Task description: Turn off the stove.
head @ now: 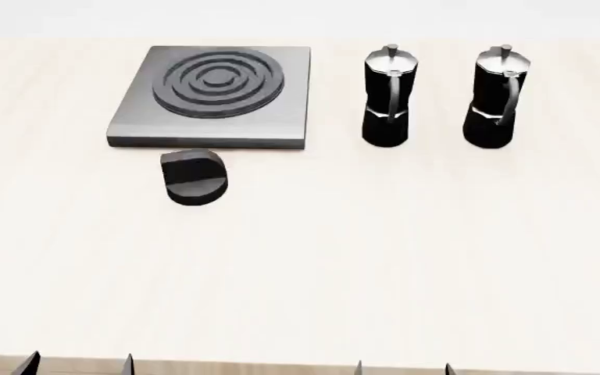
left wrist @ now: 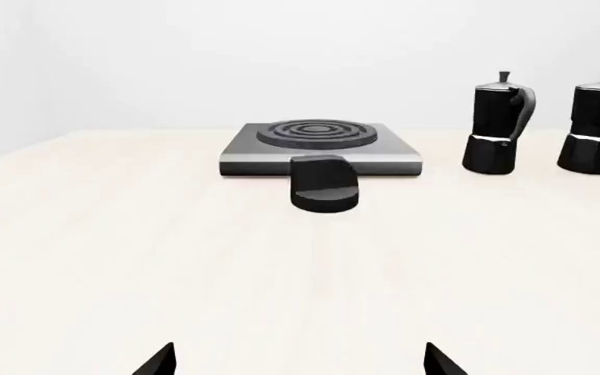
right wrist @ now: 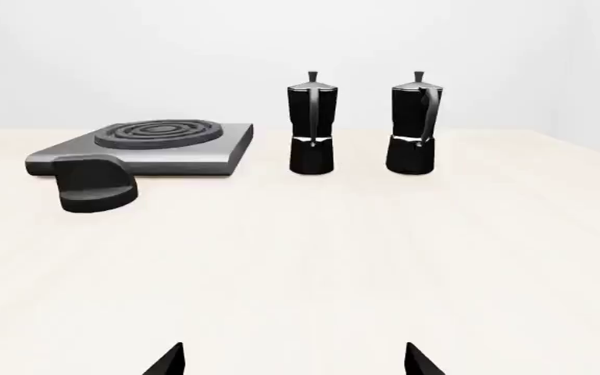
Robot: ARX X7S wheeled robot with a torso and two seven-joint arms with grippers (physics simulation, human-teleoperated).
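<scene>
Your biggest risk sat at the knob (head: 194,177) itself: it was small, low and round, standing on the tabletop (head: 383,250) just in front of the stove (head: 216,98) plate's near edge, so a pincer coming in too low could have scraped the surface, and one coming in off-centre could have slid off the raised bar or bumped the plate. Turning the wrong way, or stopping short, would probably have left the burner off. The two moka pots (head: 389,98) stood to the right of the stove, well apart from the knob, and only a wide swing of your right arm would have threatened them. From the head view, the knob's raised bar ran roughly left to right, tilted slightly, so its long axis lay nearly parallel to the stove's front edge. Your left pincer (left wrist: 297,361) and right pincer (right wrist: 294,361) both had their tips spread apart, holding nothing, near the tabletop's front edge and far from the knob.
</scene>
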